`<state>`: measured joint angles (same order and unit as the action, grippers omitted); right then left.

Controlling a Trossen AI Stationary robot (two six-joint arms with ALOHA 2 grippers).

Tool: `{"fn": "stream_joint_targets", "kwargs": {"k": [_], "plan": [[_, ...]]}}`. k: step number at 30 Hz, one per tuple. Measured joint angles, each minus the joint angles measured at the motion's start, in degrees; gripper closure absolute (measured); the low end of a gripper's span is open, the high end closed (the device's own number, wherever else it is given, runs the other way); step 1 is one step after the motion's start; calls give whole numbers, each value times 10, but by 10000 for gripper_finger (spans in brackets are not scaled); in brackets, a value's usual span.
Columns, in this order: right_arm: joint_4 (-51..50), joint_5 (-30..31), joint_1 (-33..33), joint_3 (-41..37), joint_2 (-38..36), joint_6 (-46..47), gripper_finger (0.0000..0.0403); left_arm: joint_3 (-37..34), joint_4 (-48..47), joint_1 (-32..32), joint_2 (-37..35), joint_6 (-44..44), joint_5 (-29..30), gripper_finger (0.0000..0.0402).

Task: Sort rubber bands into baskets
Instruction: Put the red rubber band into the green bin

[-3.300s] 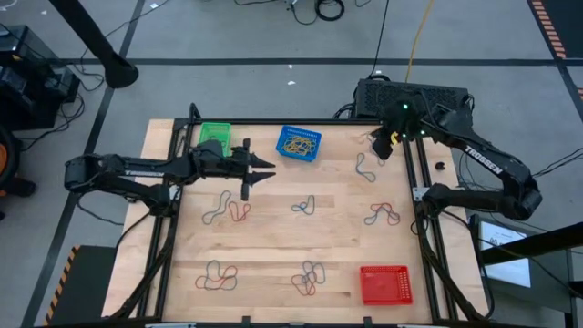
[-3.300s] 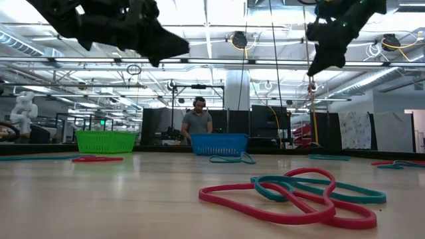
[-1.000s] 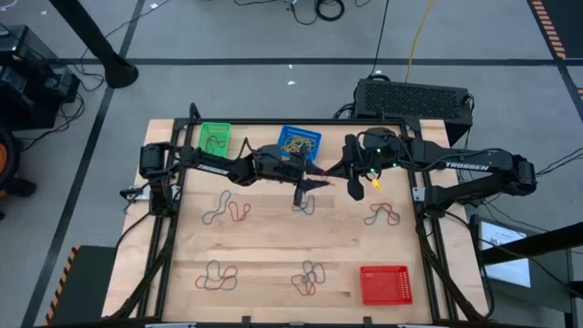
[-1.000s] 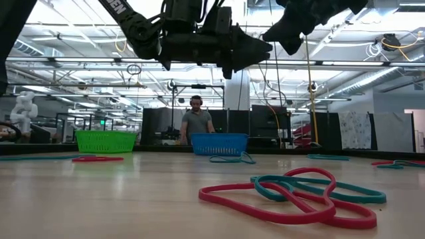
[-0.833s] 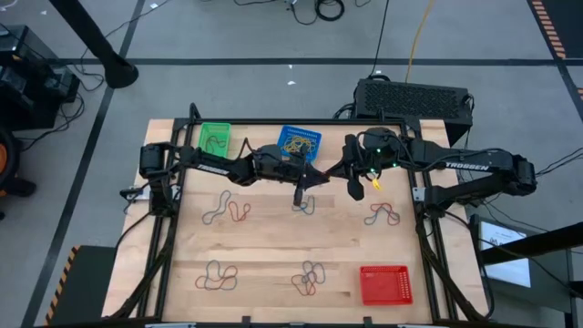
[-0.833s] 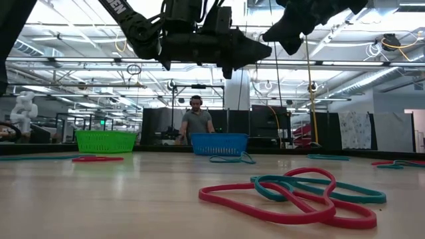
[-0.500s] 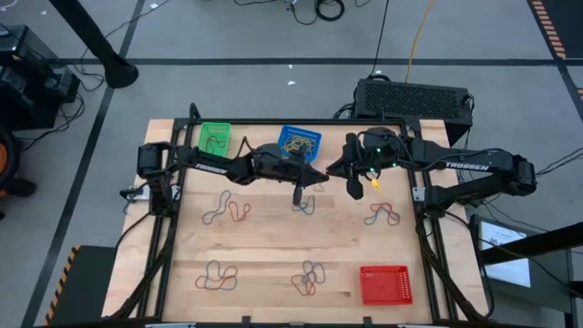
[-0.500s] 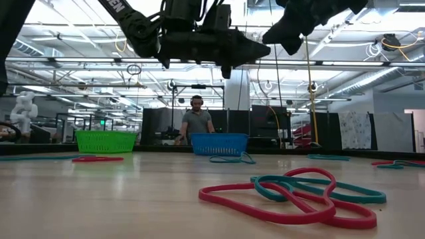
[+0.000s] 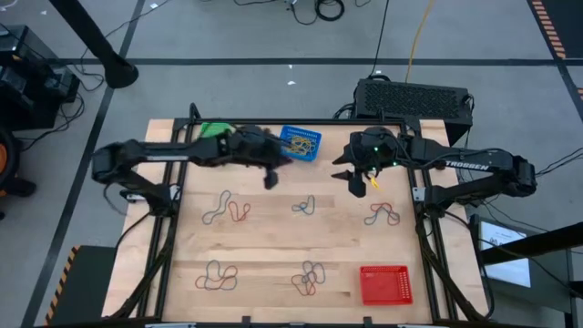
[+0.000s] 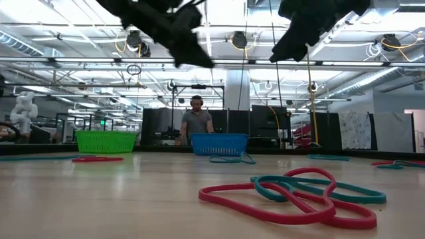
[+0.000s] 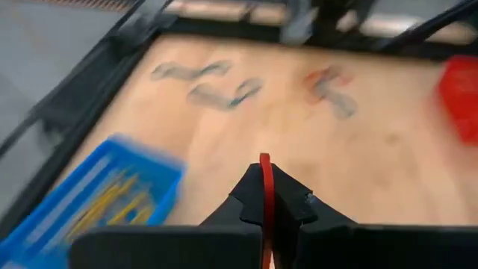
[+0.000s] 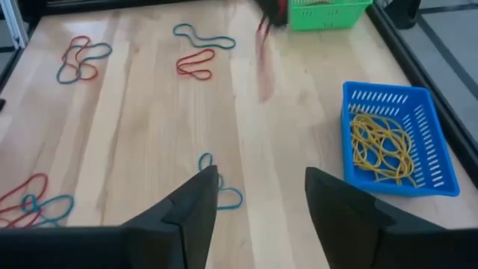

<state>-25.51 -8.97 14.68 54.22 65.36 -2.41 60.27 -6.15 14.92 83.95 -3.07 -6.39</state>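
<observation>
My left gripper (image 9: 271, 176) hangs above the table near the blue basket (image 9: 301, 142), which holds yellow rubber bands, and is shut on a red rubber band (image 11: 265, 175). My right gripper (image 12: 261, 198) hovers open over the table's far right part, with nothing between its fingers. The green basket (image 9: 209, 132) stands at the far left, partly under my left arm. The red basket (image 9: 384, 284) sits at the near right. Clusters of rubber bands (image 9: 228, 210) (image 9: 303, 205) (image 9: 383, 215) (image 9: 219, 275) (image 9: 310, 276) lie flat on the wood. My left gripper pinches the red rubber band between its two fingers, where it shows as a thin red strip (image 11: 265, 196) at their tips. The fingers slant downward. In the right wrist view the band (image 12: 263, 45) hangs blurred below the gripper, clear of the table.
A black vented box (image 9: 412, 96) stands beyond the table's far right corner. A black frame (image 9: 173, 219) runs round the tabletop. A person (image 10: 196, 123) stands far behind the table. Bare wood lies between the band clusters.
My left gripper has met my right gripper, then pulled away from it toward the table's far left. It has carried the red band along. My right gripper has moved in from the far right toward the table's middle, and the band no longer spans the two grippers.
</observation>
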Motion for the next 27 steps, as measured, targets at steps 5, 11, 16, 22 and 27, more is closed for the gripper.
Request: {"fn": "stream_joint_targets", "kwargs": {"k": [5, 11, 16, 22, 27], "plan": [[-6, 0, 0, 0, 0, -2, 207, 0, -173, 22, -78, -4, 101, 400], [-4, 0, 0, 0, 0, -26, 207, 0, -321, 58, -141, 12, 200, 400], [0, 0, 0, 0, 0, -32, 207, 0, -395, 121, -162, 13, 212, 400], [0, -1, 0, 0, 0, -36, 206, 0, -409, 208, -162, 13, 215, 400], [-6, -1, 0, 0, 0, -39, 206, 0, -411, 271, -151, 42, 216, 400]]}}
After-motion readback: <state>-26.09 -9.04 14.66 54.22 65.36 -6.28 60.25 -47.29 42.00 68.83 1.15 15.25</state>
